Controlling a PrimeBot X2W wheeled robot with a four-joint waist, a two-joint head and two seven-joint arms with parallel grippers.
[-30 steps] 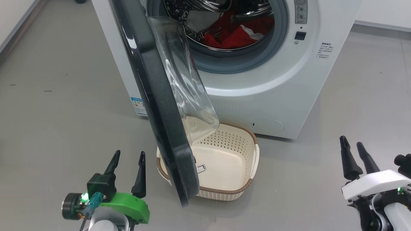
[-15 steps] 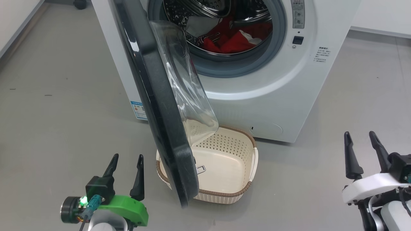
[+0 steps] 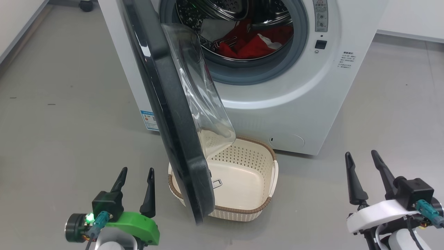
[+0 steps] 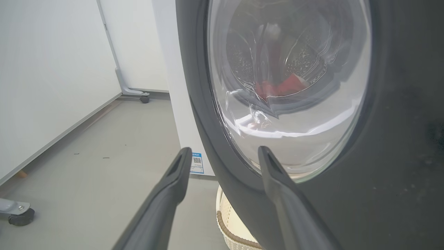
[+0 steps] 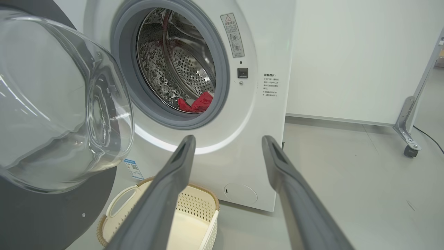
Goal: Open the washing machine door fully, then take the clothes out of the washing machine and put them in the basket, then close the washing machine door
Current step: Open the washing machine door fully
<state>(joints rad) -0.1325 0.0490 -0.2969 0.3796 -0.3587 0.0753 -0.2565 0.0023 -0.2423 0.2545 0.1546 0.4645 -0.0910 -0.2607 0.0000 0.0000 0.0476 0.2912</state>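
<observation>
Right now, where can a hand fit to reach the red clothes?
The opening inside the grey rubber ring is bare above the clothes. The floor right of the basket is free. Crowded where the washing machine door overhangs the basket.

Washing machine [image 3: 277,104] white; door [image 3: 173,132] glossy black; clothes [image 3: 249,47] red; basket [image 3: 242,208] cream, brown rim.

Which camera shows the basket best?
The head view: it looks down into the basket, showing its floor and most of its rim, though the washing machine door covers one side. The right wrist view catches one end; the left wrist view, a sliver.
</observation>
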